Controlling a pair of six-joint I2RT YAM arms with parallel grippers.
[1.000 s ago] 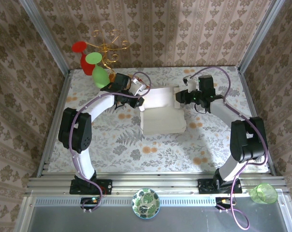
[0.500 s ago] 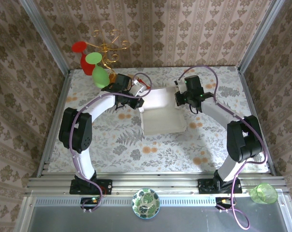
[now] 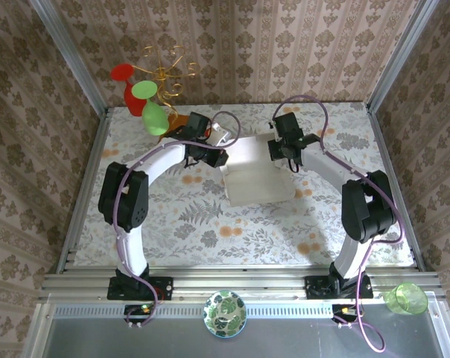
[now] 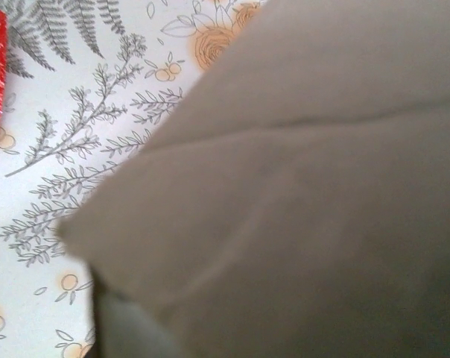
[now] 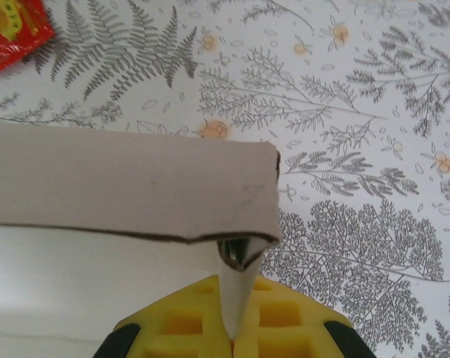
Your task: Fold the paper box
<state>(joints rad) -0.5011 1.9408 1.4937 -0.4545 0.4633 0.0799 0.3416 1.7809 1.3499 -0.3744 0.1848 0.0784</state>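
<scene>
Your right hand (image 5: 235,317) is clamped on a flap of the paper box (image 3: 256,177), near the far edge of the bench (image 3: 173,216). Your left hand (image 3: 214,154) is closed at the box's far-left corner, grip unclear. Fold slowly along the crease.

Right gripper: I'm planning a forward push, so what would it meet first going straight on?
Likely the paper box itself: the right gripper pinches its flap, and the folded cardboard edge crosses just ahead; depth is unclear.

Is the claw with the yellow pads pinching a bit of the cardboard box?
Yes: a thin flap of the paper box stands squeezed between the yellow pads of the right claw.
</scene>
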